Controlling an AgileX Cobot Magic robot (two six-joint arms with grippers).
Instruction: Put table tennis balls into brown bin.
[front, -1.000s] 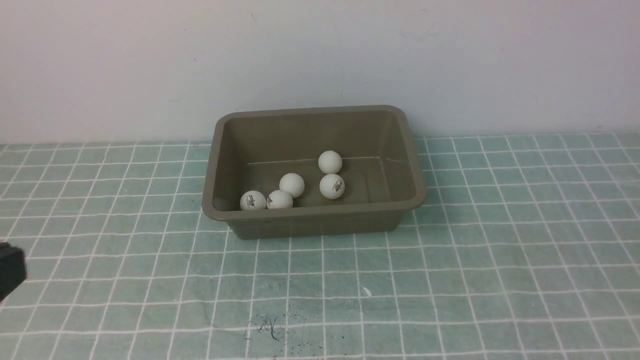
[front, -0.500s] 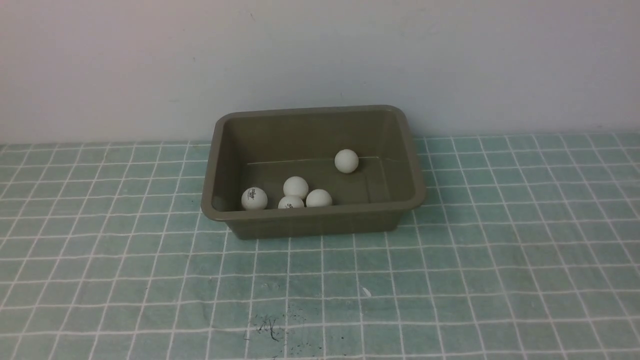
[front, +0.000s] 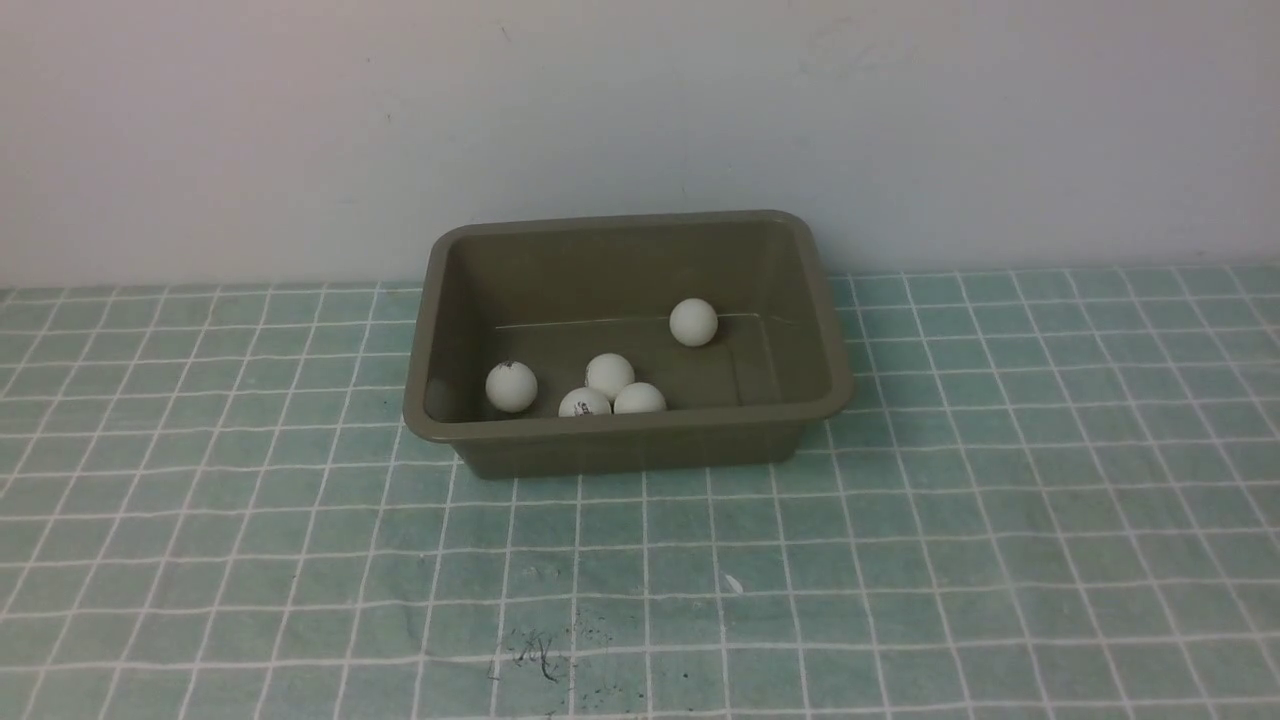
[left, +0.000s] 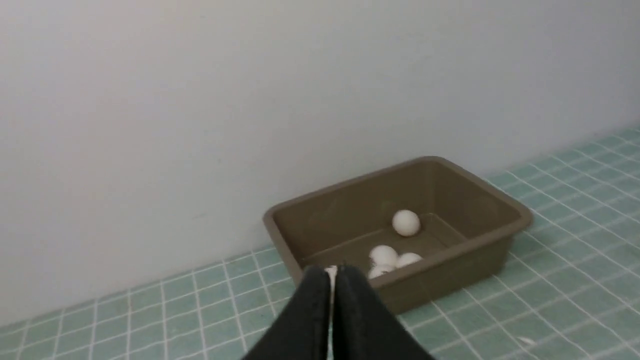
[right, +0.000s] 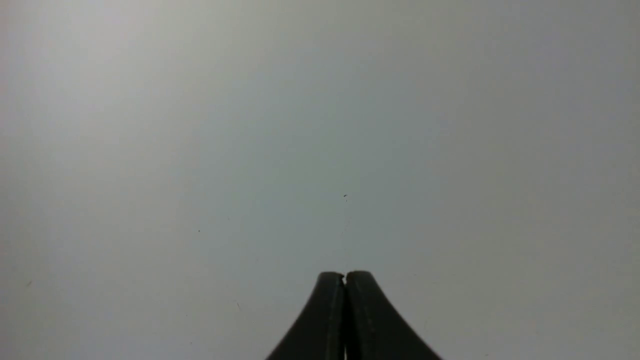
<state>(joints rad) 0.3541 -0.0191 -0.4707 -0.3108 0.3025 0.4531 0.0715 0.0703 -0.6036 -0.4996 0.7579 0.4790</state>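
Five white table tennis balls (front: 610, 376) lie inside the brown bin (front: 628, 428). Three are bunched toward its near edge, left of centre; one sits near the near left corner, apart from them; the fifth is alone toward the far edge, right of centre. Dark print shows on the ball nearest the near edge and on the one by the left corner, too small to read. The bin stands upright at the far edge of the worktop (front: 640, 560), around the middle, on a green cloth with white grid lines. Behind rises a pale wall (front: 640, 120). The left fingers (left: 332, 280) are closed, holding nothing; the right fingers (right: 345, 285) are closed and empty too, against the wall in their wrist view.
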